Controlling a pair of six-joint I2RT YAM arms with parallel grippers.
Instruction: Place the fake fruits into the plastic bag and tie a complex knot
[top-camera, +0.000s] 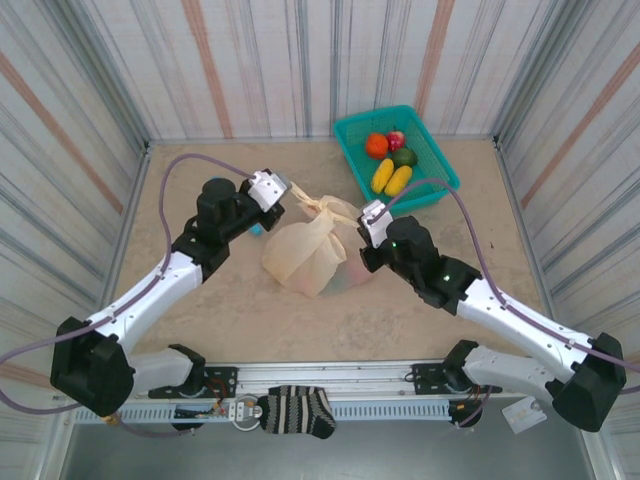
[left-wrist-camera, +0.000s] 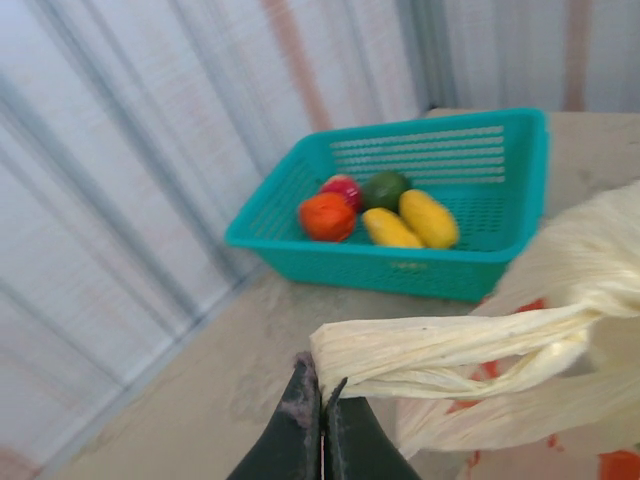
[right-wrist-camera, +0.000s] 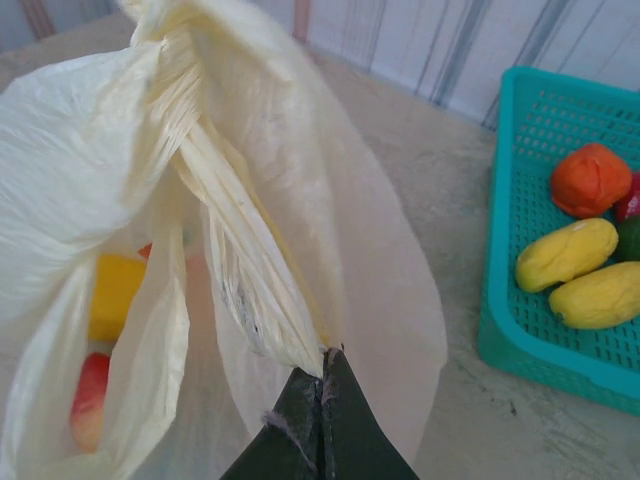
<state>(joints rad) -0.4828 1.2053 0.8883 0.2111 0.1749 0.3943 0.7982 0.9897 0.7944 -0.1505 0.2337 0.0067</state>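
At the centre of the top view, the plastic bag (top-camera: 305, 258) sat between both arms, its handles (top-camera: 322, 207) stretched left to right. The left gripper (top-camera: 280, 190) and the right gripper (top-camera: 370, 215) each pinched one strand, jaws fully closed. More fake fruits (top-camera: 392, 165) lay in the basket (top-camera: 440, 180) at upper right.

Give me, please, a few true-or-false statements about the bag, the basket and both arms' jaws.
1. The left jaws are shut on a handle of the plastic bag. True.
2. The right jaws stand open over the teal basket. False: they are shut on the bag's other handle.
3. The basket is empty. False: five fake fruits lie in it.
4. A yellow fruit and a red fruit show through the bag. True.
5. The bag lies inside the basket. False: it sits on the table, outside the basket.
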